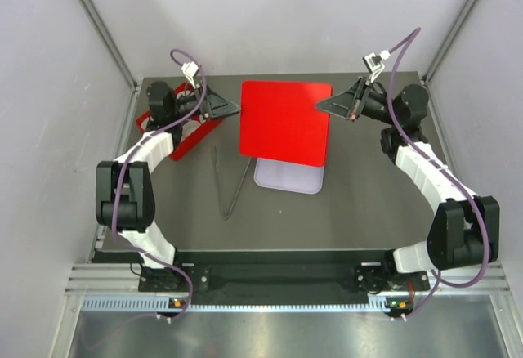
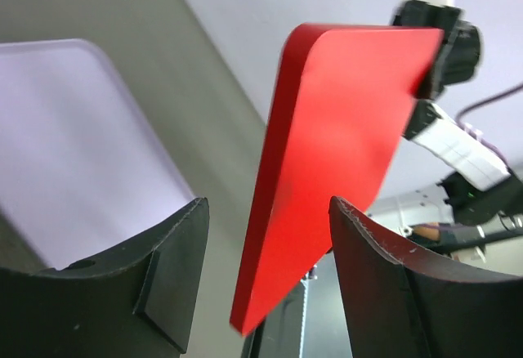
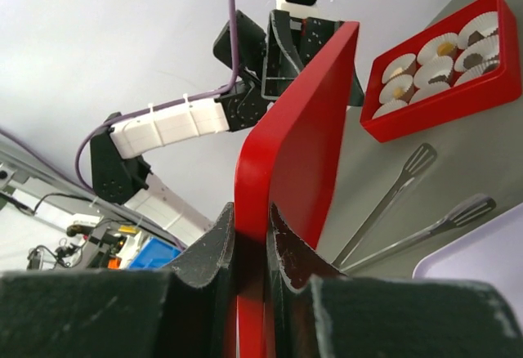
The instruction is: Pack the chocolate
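A flat red lid (image 1: 284,121) is held raised over a lavender tray (image 1: 286,180). My right gripper (image 1: 328,106) is shut on the lid's right edge, seen up close in the right wrist view (image 3: 252,211). My left gripper (image 1: 232,109) is open at the lid's left edge. In the left wrist view (image 2: 268,204) the lid (image 2: 335,154) shows in the gap between the fingers, touching neither. The chocolate (image 3: 444,47) sits as small golden and dark pieces in white paper cups inside a red box (image 3: 384,125). That box (image 1: 196,135) lies mostly hidden under my left arm.
Metal tongs (image 1: 232,182) lie on the dark table left of the lavender tray, also in the right wrist view (image 3: 409,211). The tray shows in the left wrist view (image 2: 73,129). Grey walls close in the table on three sides.
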